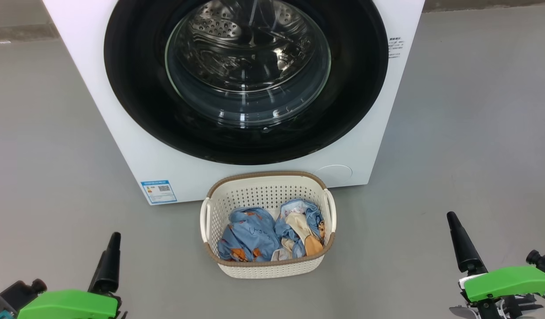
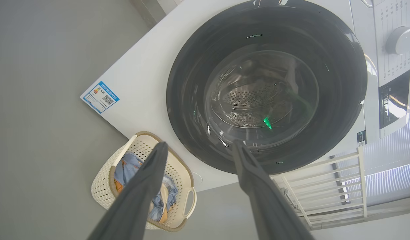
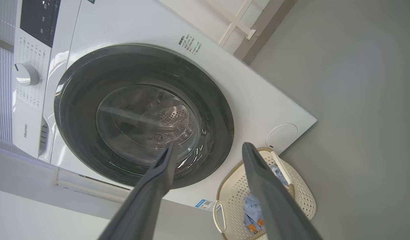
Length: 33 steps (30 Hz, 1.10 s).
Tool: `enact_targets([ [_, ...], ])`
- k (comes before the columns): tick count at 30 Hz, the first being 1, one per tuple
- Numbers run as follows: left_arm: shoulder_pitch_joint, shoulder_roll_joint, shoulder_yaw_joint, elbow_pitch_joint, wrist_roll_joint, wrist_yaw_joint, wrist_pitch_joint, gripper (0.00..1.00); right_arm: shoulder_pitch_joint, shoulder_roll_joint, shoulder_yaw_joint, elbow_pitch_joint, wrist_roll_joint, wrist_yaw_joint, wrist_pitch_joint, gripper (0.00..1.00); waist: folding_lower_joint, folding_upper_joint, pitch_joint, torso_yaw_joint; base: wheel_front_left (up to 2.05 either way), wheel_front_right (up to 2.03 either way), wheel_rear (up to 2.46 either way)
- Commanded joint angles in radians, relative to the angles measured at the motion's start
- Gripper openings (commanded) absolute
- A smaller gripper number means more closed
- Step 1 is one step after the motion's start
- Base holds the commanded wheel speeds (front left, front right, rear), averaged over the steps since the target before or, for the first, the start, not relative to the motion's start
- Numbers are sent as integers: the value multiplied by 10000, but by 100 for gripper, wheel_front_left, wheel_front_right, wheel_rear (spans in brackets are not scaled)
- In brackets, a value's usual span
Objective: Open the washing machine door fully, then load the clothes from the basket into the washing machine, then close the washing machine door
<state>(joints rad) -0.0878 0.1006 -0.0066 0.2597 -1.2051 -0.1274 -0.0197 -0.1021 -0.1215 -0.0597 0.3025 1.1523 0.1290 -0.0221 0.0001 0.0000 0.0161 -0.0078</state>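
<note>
- Clearly, the washing machine door [image 1: 248, 133] is shut flat against the front of the washing machine [image 1: 135, 155], so I judge that the first step, opening it, is not yet begun
- The basket [image 1: 265, 175] stands on the grey floor [image 1: 55, 133] just in front of the washing machine, below the door, probably so that the way to the drum [image 1: 214, 26] is short
- The clothes [image 1: 250, 235] lie crumpled inside the basket, and none is seen in the drum
- The left gripper [image 2: 199, 144] and the right gripper [image 3: 208, 146] hang well apart from the washing machine, one at each side of the basket, which leaves room for the door to swing
- The fingers [image 2: 141, 186] of both are spread wide, holding nothing and touching nothing
</note>
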Motion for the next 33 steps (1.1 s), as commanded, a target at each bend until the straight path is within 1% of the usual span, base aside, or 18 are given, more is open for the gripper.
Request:
enact_targets([
  [1, -466, 278, 106, -339, 413, -14, -139, 100, -456, -202, 152, -324, -442, 7, -151, 100, -1, 0, 0, -6, 0, 0, 0],
  [3, -466, 302, 93, -350, 581, -14, -169, 100, -472, -227, 169, -352, -616, 7, -180, 100, -1, 0, 1, -9, 0, 0, 0],
  [12, -454, 443, 97, -402, 2037, -16, -437, 100, -482, -341, 339, -532, -2039, 8, -444, 100, -1, 0, -32, -32, 0, 0, 0],
  [23, -478, 585, 54, -553, 3345, -19, -764, 100, -521, -532, 491, -705, -3486, 10, -765, 100, -1, 0, -65, -29, 0, 0, 0],
  [33, -512, 811, 43, -621, 4782, -21, -1060, 100, -577, -676, 498, -799, -4819, 11, -1057, 100, -1, 0, -86, -48, 0, 0, 0],
])
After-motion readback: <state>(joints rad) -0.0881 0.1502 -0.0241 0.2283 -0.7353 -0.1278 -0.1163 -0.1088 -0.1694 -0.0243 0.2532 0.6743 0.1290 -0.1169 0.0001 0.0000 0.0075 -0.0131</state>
